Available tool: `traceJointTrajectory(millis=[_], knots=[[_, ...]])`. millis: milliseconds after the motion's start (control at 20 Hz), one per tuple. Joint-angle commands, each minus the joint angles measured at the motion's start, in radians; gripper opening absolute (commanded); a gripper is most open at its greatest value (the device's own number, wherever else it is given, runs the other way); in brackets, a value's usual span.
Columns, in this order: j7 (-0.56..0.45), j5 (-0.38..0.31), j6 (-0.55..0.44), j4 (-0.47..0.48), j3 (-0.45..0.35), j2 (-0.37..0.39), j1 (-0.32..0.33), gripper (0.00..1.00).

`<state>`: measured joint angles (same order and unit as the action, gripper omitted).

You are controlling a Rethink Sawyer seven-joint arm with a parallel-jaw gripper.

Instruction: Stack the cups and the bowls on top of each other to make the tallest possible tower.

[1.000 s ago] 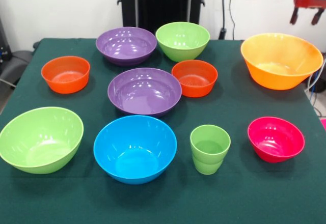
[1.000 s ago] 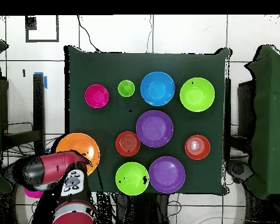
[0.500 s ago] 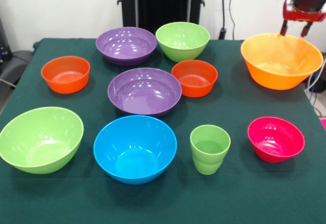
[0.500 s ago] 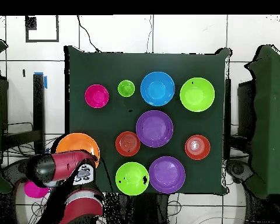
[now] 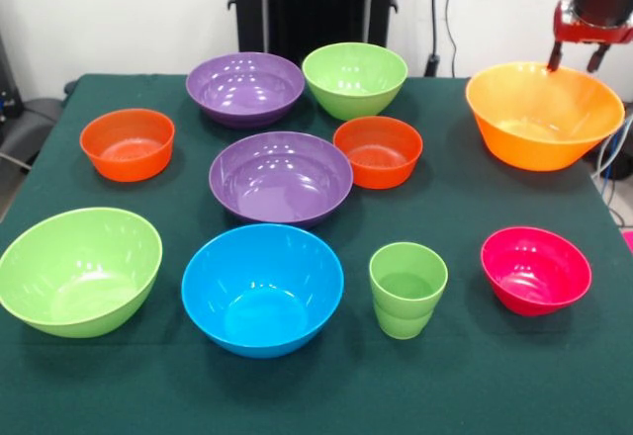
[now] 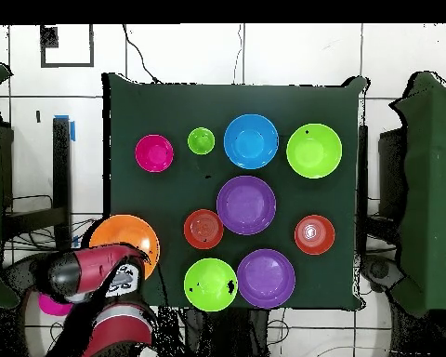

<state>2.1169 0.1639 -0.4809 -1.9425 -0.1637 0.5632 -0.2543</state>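
Observation:
All the bowls and the cup stand apart on the green table, none stacked. The large orange bowl (image 5: pixel 544 119) is at the far right. My gripper (image 5: pixel 575 59) hangs open just behind and above its far rim, holding nothing; the overhead view shows it (image 6: pixel 124 279) at that bowl's (image 6: pixel 123 232) near edge. The light-green cup (image 5: pixel 407 287) stands upright at the front, between the blue bowl (image 5: pixel 262 287) and the pink-red bowl (image 5: pixel 535 269). Two purple bowls (image 5: pixel 281 176) (image 5: pixel 245 87), two lime bowls (image 5: pixel 354 77) (image 5: pixel 79 269) and two orange-red bowls (image 5: pixel 378 150) (image 5: pixel 127 142) fill the rest.
The table (image 5: pixel 465 386) is covered in dark green cloth. The black pedestal (image 5: pixel 312 5) stands behind its far edge. Cables hang on the wall at the far right (image 5: pixel 435 10).
My gripper has dropped slightly and drawn back a little toward the robot's base. The large orange bowl has hardly moved. Everything else is as before.

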Motion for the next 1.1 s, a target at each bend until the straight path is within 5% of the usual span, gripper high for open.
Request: traceJointTrajectory(millis=[50, 450, 1100], knots=[[0.110, -0.004, 0.020, 0.071, -0.027, 0.007, -0.020, 1.00], [0.110, 0.002, -0.101, 0.065, -0.016, 0.084, -0.029, 1.00], [0.065, -0.035, -0.036, 0.093, -0.011, 0.035, -0.008, 1.00]])
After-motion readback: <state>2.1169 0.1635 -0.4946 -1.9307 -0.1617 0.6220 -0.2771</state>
